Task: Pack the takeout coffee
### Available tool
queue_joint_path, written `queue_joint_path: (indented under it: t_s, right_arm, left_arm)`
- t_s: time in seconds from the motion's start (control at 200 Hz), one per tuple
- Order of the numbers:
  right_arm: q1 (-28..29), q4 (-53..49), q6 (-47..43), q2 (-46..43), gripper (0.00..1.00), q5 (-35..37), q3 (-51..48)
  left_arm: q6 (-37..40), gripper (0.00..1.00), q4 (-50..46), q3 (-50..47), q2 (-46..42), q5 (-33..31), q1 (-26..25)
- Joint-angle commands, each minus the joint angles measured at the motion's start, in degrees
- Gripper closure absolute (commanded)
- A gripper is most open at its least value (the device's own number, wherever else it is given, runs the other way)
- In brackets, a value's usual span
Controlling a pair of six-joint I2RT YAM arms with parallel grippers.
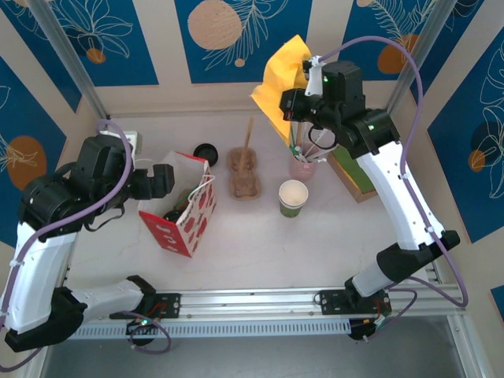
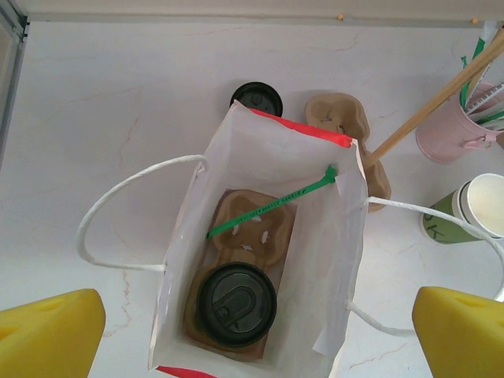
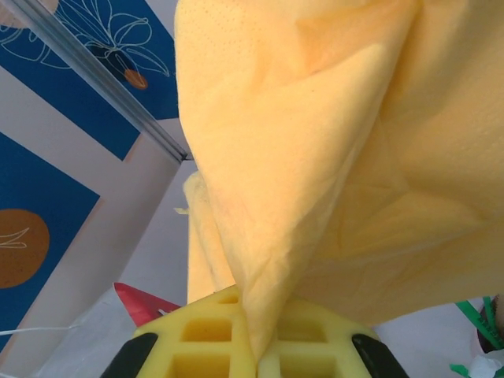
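Note:
The takeout coffee [image 2: 236, 305], a cup under a round black lid, stands in a brown cardboard carrier [image 2: 253, 230] at the bottom of the white paper bag [image 2: 339, 260]. A green stick [image 2: 272, 203] leans across the bag's inside. My left gripper [image 2: 252, 346] hovers above the bag's mouth, open, with its yellow fingers [image 2: 47, 335] wide on either side and nothing between them. In the top view the bag [image 1: 189, 216] stands at the left beside the left gripper [image 1: 161, 183]. My right gripper [image 3: 268, 350] is shut on a yellow napkin [image 3: 331, 142], held high at the back [image 1: 282, 79].
A lidless green cup [image 1: 293, 197] stands mid-table. A loose black lid [image 1: 205, 150] and a second brown carrier [image 1: 243, 173] with a wooden stick lie behind the bag. A pink cup of sticks [image 1: 302, 165] and a green box [image 1: 352, 172] stand under the right arm.

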Motion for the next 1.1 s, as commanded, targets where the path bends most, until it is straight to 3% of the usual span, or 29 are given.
queue_joint_path:
  t_s: [0.0,0.575,1.095]
  right_arm:
    - [0.0,0.0,-0.8,0.4,1.00,2.3,1.1]
    - [-1.0,1.0,-0.5,0.2,1.00,-0.1,1.1]
    - [15.3,12.0,8.6,6.4,1.00,-4.6,2.7]
  left_arm:
    - [-1.4,0.00,-1.7,-0.5,-1.3,-1.2,0.6]
    - [-0.7,0.00,-1.5,-0.1,-0.1,-1.3,0.6]
    - [-1.8,0.00,-3.5,1.0,-2.9,-5.6,0.6]
